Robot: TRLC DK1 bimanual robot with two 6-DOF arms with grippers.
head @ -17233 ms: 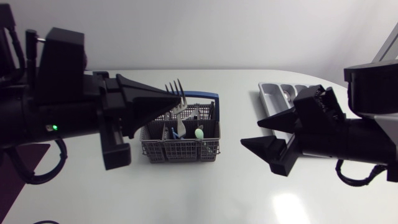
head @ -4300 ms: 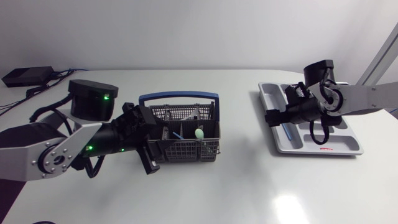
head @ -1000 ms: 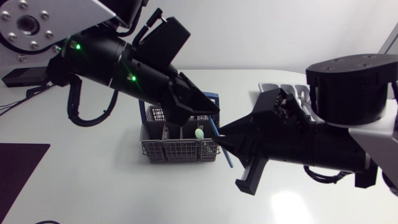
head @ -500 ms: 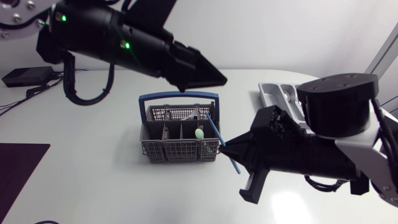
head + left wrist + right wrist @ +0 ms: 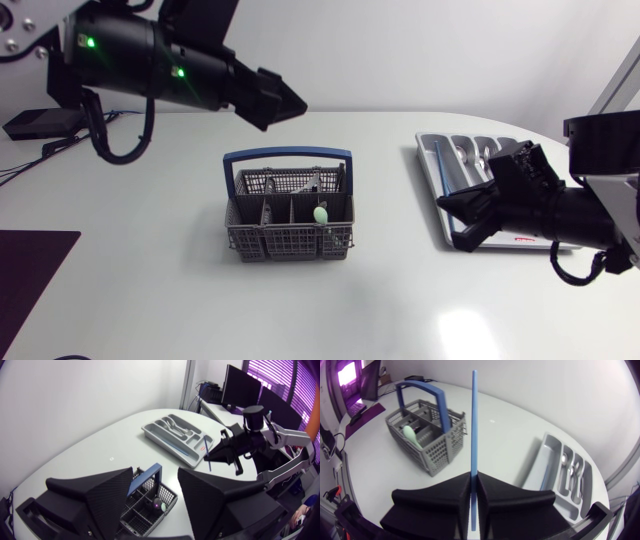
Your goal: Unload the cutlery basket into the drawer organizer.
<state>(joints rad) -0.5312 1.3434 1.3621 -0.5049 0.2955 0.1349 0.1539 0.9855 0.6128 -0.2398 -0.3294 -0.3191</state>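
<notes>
Pinching a blue stick (image 5: pixel 474 435), the right gripper (image 5: pixel 474 476) hovers above the white table (image 5: pixel 400 300); left gripper (image 5: pixel 155 477) spread.

White table (image 5: pixel 150 300), small black box (image 5: pixel 28 124), cables (image 5: pixel 14 166) at far corner

Wide gap of tabletop (image 5: pixel 392 235) between cutlery basket (image 5: pixel 290 242) and drawer organizer (image 5: pixel 425 152); blue handle (image 5: pixel 287 154) over basket.

text: none legible | drawer organizer (image 5: pixel 426 150): small red print (image 5: pixel 520 240) on rim (too small to read)
</notes>
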